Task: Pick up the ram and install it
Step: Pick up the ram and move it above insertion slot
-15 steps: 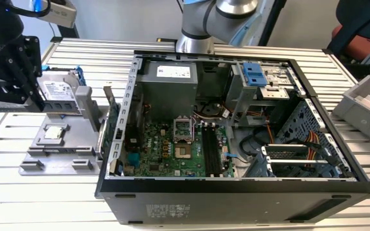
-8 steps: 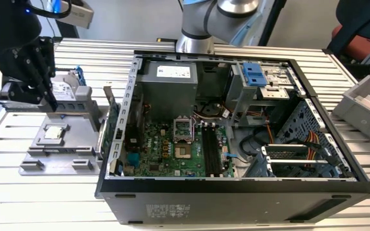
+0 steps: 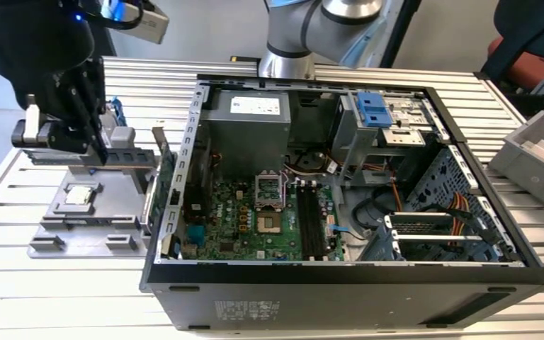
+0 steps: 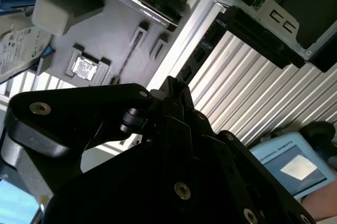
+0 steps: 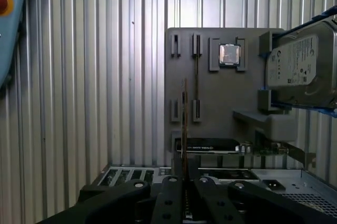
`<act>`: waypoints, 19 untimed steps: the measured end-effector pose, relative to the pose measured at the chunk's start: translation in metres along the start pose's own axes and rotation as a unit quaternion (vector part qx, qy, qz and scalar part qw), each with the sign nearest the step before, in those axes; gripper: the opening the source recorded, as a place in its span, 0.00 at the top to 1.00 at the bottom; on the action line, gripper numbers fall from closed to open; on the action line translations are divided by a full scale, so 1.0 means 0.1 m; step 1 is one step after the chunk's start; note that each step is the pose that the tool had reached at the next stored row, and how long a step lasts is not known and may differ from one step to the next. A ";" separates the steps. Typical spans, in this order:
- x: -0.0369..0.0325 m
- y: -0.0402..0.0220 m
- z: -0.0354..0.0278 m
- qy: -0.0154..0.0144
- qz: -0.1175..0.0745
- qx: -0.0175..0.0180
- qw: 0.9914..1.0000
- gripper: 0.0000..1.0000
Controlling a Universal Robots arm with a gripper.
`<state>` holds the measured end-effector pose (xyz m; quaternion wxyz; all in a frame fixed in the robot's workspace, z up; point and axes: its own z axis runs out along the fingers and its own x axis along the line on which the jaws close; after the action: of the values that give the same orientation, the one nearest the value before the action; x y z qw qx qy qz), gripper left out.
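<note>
Spotting the gripper at the exterior view's left, hanging over the gray parts tray and pressed tight on the ram. Pinching it around mid-length, with the thin dark stick poking out level on both sides of the fingers. Catching it edge-on in the first wrist view too, the ram running straight out from the gripper, with the tray's grooves and the little silvery processor chip beyond it. Reckoning it's hanging clear of the tray and not touching, though not seeing the gap well enough to swear on it.

Moving right, passing the upright green expansion card just beside the tray, parked between it and the open computer case. Then finding the black memory slots on the motherboard, well apart from the gripper, off toward the exterior view's right and lower down inside the case.

Guessing the stick's long axis is running roughly across the view while the slots are running front to back, so sitting crosswise to each other. Judging the room as tight: processor socket on one side, cables on the other, slots in between. Resting everything on a ribbed metal desk, with a gray bin at the far right.
</note>
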<state>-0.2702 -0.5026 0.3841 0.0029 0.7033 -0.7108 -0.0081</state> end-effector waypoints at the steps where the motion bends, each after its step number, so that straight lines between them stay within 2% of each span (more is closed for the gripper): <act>1: 0.000 -0.031 -0.001 0.000 0.000 0.000 1.000 1.00; 5: -0.002 -0.151 -0.003 0.000 0.000 -0.001 1.000 1.00; 13: -0.004 -0.431 -0.007 0.000 0.000 -0.004 1.000 1.00; 19: -0.006 -0.664 -0.011 0.000 0.000 -0.007 1.000 1.00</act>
<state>-0.2038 -0.5027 0.3842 0.0080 0.7032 -0.7108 -0.0131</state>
